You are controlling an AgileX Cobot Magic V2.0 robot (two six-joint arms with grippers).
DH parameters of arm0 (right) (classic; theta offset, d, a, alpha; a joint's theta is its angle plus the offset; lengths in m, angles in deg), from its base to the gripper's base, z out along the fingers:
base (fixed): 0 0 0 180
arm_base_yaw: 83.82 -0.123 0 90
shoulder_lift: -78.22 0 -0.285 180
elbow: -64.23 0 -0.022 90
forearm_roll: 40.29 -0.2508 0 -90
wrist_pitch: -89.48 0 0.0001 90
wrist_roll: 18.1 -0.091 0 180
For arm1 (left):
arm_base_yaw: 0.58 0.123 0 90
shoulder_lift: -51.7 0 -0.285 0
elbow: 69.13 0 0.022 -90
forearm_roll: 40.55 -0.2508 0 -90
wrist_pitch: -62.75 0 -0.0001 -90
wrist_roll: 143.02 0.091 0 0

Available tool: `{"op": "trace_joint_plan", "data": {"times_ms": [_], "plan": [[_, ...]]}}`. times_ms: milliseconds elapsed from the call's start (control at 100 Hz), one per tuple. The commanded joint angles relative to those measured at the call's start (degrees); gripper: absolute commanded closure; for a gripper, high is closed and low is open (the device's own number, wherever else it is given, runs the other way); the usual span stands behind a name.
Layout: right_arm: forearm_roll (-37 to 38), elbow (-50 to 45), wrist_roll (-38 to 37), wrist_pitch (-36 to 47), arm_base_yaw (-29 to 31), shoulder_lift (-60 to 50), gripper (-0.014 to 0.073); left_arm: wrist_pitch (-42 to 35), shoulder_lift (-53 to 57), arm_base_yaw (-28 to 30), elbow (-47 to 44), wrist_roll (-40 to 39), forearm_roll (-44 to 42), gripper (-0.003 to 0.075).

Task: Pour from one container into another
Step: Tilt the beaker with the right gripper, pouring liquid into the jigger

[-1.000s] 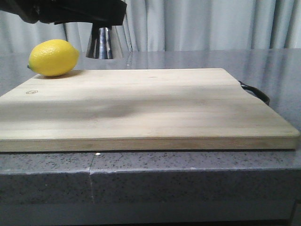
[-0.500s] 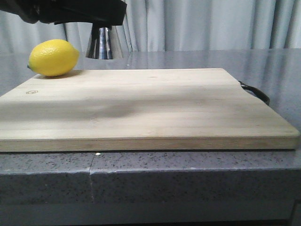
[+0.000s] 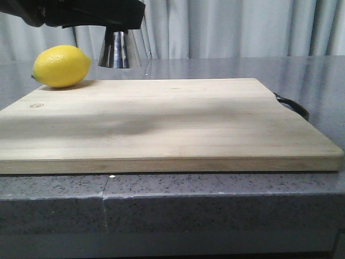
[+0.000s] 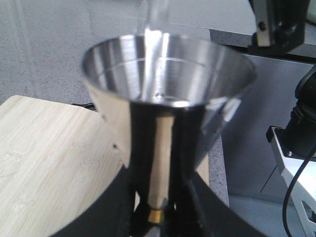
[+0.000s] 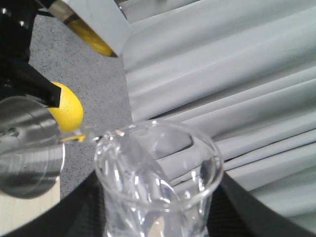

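the left gripper (image 4: 157, 217) was clamped on the jigger (image 4: 165, 103) at its gold-banded waist, holding it upright and raised to the right of the lemon (image 3: 61, 66). the right gripper (image 5: 155, 224) gripped the tilted beaker (image 5: 158, 187), its lip over the jigger's rim, a thin stream running in. a steeper tilt could likely overshoot onto the cutting board (image 3: 161, 124).

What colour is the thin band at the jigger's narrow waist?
Gold, on the otherwise shiny steel jigger; the band shows best in the left wrist view.
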Motion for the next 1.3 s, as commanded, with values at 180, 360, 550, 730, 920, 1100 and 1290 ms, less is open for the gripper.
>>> {"op": "trace_joint_plan", "data": {"times_ms": [180,360,550,730,920,1100,1290], "plan": [[2.59,2.37,0.18,1.74,0.08,-1.99,0.0318,6.43,2.32,-0.48,1.45,-0.31,4.18,0.0739],[3.93,2.37,0.18,1.74,0.08,-1.99,0.0318,6.43,2.32,-0.48,1.45,-0.31,4.05,0.0739],[5.59,2.37,0.18,1.74,0.08,-1.99,0.0318,6.43,2.32,-0.48,1.45,-0.31,4.05,0.0739],[7.54,2.37,0.18,1.69,0.08,-1.99,0.0318,6.43,2.32,-0.48,1.45,-0.31,4.05,0.0739],[9.55,2.37,0.18,1.69,0.08,-1.99,0.0318,6.43,2.32,-0.48,1.45,-0.31,4.05,0.0739],[10.71,2.37,0.18,1.69,0.08,-1.99,0.0318,6.43,2.32,-0.48,1.45,-0.31,4.05,0.0739],[12.44,2.37,0.18,1.56,0.08,-1.99,0.0318,6.43,2.32,-0.48,1.45,-0.31,4.05,0.0739]]}}
